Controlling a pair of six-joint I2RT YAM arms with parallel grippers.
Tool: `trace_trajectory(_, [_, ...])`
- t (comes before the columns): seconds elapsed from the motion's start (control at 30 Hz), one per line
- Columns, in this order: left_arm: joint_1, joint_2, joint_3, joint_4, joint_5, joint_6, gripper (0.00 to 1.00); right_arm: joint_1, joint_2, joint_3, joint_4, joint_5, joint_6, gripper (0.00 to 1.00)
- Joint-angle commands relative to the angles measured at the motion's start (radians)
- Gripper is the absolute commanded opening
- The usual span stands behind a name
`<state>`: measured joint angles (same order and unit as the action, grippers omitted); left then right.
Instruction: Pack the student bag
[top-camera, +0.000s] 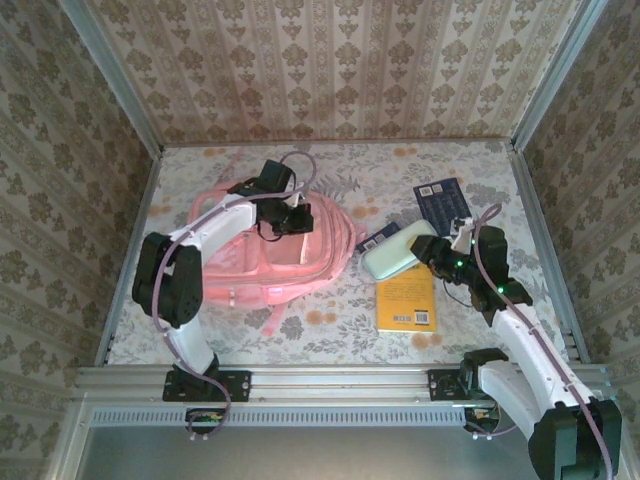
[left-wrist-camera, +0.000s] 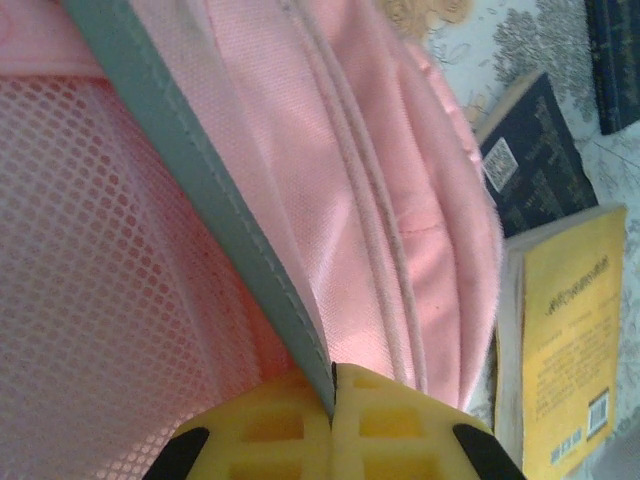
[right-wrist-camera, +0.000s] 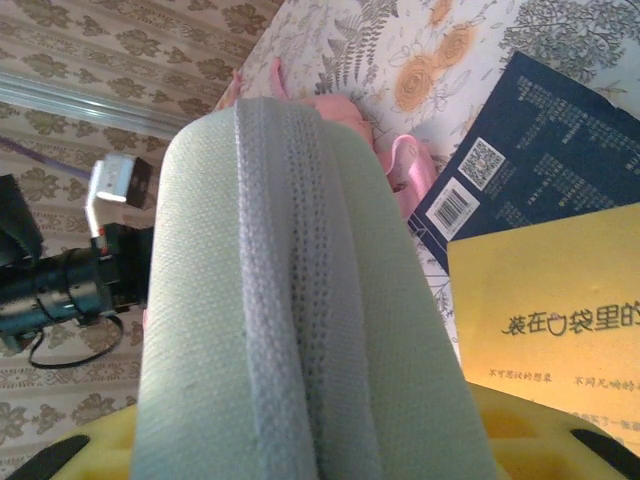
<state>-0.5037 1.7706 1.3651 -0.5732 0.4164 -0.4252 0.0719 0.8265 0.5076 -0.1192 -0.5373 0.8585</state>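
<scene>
Top external view first: the student bag (top-camera: 305, 268) lies flat on the counter (top-camera: 330, 335), left of centre, and the left hand (top-camera: 288, 222) sits right on top of it. From the left wrist camera, that hand is pinched together on the grey trim (left-wrist-camera: 200, 170) that runs along the edge of the bag's mesh pocket, with pink mesh on one side and pink fabric on the other. I'd guess it's there to hold the mouth of the pocket up, but I can't tell how far it is open

The right hand (top-camera: 428, 252) is clamped on a mint pouch (top-camera: 395, 252), held clear of the books. The bit that matters is that the bag lies to the left of that pouch, close but not touching. The pouch's long axis runs diagonally, with its free end pointing roughly toward the bag. So the right arm has the cargo and the left arm is the one at the bag. The next move looks like a short carry leftward into whatever gap the left hand makes

Counting:
- 1 bag
- 1 pouch
- 1 yellow book (top-camera: 405, 300), flat, just near of the pouch
- 2 dark blue books, one further back (top-camera: 440, 205), one partly under the pouch (top-camera: 376, 238)
</scene>
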Motion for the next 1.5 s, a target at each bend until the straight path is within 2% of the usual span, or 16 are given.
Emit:
trace_trajectory(0.0, [-0.009,-0.094,0.114,-0.082,0.099,0.105,0.00,-0.006,-0.051,0.044,-0.071,0.059,-0.003,0.41])
trace_trajectory(0.1, [-0.009,-0.171,0.144,-0.102,0.167,0.121,0.00,-0.006,-0.085,0.077,-0.133,0.124,-0.006,0.42])
trace_trajectory(0.2, [-0.002,-0.266,0.119,-0.109,0.187,0.117,0.00,-0.006,-0.115,0.097,-0.163,0.162,0.002,0.42])
trace_trajectory(0.27, [0.013,-0.324,0.096,-0.109,0.217,0.114,0.00,-0.006,-0.129,0.099,-0.148,0.159,0.021,0.43])
trace_trajectory(0.37, [0.040,-0.385,0.067,-0.098,0.326,0.095,0.00,-0.006,-0.127,0.099,-0.104,0.132,0.070,0.43])
trace_trajectory(0.47, [0.106,-0.460,0.009,-0.004,0.429,0.036,0.00,0.003,-0.111,0.080,-0.019,0.094,0.156,0.43])
trace_trajectory(0.57, [0.133,-0.510,-0.024,0.075,0.514,-0.005,0.00,0.064,-0.092,0.072,0.076,0.102,0.218,0.43])
trace_trajectory(0.7, [0.140,-0.519,-0.030,0.095,0.555,-0.012,0.00,0.224,-0.052,0.102,0.118,0.237,0.229,0.43])
trace_trajectory(0.93, [0.142,-0.533,-0.030,0.123,0.575,-0.028,0.00,0.372,0.123,0.096,0.328,0.368,0.357,0.44])
trace_trajectory(1.2, [0.149,-0.544,-0.044,0.123,0.567,-0.023,0.00,0.538,0.334,0.100,0.624,0.621,0.452,0.44])
trace_trajectory(1.47, [0.157,-0.544,-0.057,0.150,0.575,-0.040,0.00,0.637,0.663,0.262,0.734,0.604,0.472,0.44])
